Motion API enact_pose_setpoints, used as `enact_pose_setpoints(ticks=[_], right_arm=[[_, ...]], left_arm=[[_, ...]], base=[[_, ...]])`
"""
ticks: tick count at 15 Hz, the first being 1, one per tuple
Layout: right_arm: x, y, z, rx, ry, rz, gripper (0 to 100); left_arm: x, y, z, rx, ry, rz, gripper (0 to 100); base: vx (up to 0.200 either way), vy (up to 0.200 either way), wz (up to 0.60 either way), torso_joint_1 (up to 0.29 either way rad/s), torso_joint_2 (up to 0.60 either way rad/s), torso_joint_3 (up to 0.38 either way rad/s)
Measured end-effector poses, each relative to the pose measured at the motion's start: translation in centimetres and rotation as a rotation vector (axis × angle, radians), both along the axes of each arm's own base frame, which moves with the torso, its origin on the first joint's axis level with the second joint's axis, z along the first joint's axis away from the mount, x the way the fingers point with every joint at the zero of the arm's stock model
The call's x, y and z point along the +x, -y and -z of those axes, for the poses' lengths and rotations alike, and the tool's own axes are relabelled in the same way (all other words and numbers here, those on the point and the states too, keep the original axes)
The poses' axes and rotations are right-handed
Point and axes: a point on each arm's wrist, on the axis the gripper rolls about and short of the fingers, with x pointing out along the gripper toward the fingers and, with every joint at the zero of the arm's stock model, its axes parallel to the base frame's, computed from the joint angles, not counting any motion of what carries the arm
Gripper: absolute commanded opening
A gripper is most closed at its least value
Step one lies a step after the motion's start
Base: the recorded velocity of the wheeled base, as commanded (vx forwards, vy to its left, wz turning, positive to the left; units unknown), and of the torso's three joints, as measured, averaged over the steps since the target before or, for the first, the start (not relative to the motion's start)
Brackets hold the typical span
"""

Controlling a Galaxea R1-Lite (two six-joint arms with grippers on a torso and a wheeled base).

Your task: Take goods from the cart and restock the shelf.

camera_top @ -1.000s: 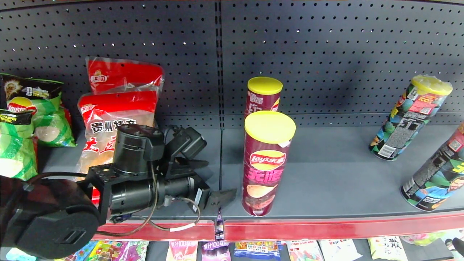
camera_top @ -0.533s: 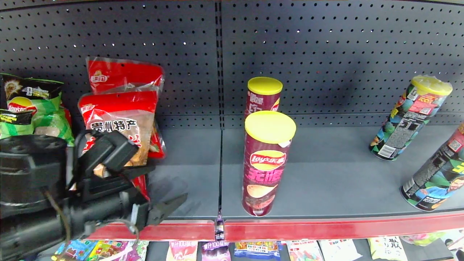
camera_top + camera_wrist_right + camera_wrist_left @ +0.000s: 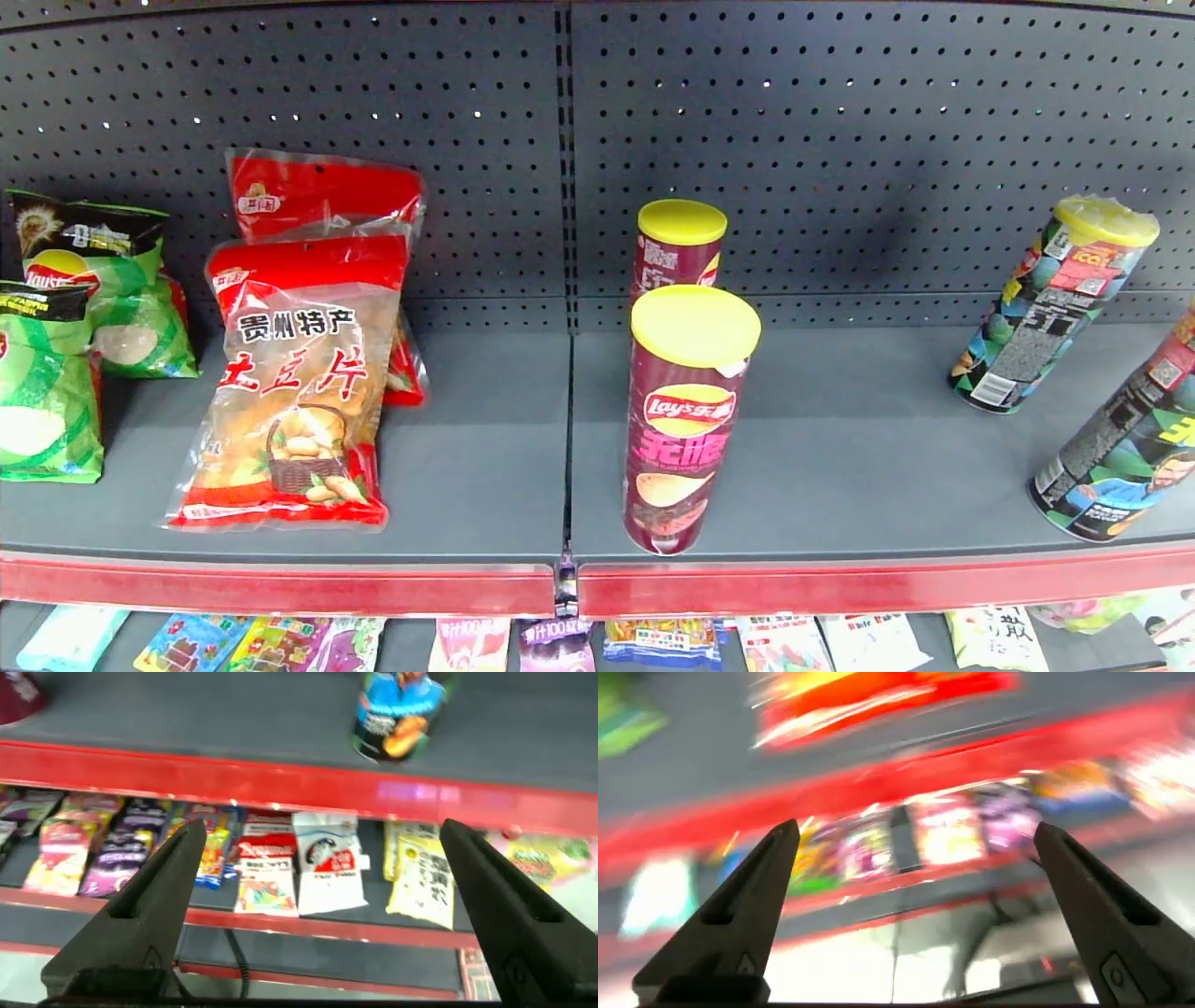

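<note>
Standing upright on shelf (image 3: 840, 448) — purple chip can (image 3: 689, 420), red snack bag (image 3: 289, 392) well apart; left gripper (image 3: 917, 829), right gripper (image 3: 322, 826) both gaped wide, empty.

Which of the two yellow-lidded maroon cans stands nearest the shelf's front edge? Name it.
The front maroon can, close to the red front rail; the other maroon can stands directly behind it, farther back.
</note>
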Motion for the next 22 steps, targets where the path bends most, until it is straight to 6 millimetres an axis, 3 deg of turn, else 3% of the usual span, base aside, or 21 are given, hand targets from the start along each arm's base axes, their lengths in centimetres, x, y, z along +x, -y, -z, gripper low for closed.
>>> enact_pose_setpoints(ticks=[3,5,7,10,12,15,18,22], right_arm=[[-0.1,0.0,1.3,0.022,0.009,0.038,100],[0.1,0.0,2.0,0.036,0.012,0.033,100],[0.8,-0.1,2.7,0.047,0.078,0.019,100],[1.5,-0.6,3.6,0.058,0.167,-0.133,100],[1.6,-0.6,4.5,0.041,0.122,-0.136,100],[1.6,-0.4,4.9,0.066,0.085,-0.034,100],[1.6,-0.6,4.9,0.063,0.098,0.062,100],[1.1,-0.6,5.0,0.068,0.155,0.015,100]], left_arm=[[-3.4,-0.2,1.7,-0.013,0.082,-0.226,100],[-4.7,0.1,3.1,-0.026,0.200,-0.217,100],[-4.5,0.3,3.7,-0.034,0.389,-0.168,100],[-3.4,0.1,6.4,-0.002,0.491,-0.187,100],[-3.2,0.0,7.6,-0.020,0.460,-0.218,100],[-3.2,0.4,8.7,-0.087,0.380,-0.090,100],[-3.2,0.4,8.6,-0.091,0.387,-0.083,100],[-3.3,0.3,8.6,-0.107,0.388,-0.044,100]], base=[[0.000,0.000,0.00,0.000,0.00,0.000],[0.000,0.000,0.00,0.000,0.00,0.000],[0.000,0.000,0.00,0.000,0.00,0.000],[0.000,0.000,0.00,0.000,0.00,0.000],[0.000,0.000,0.00,0.000,0.00,0.000],[0.000,0.000,0.00,0.000,0.00,0.000],[0.000,0.000,0.00,0.000,0.00,0.000],[0.000,0.000,0.00,0.000,0.00,0.000]])
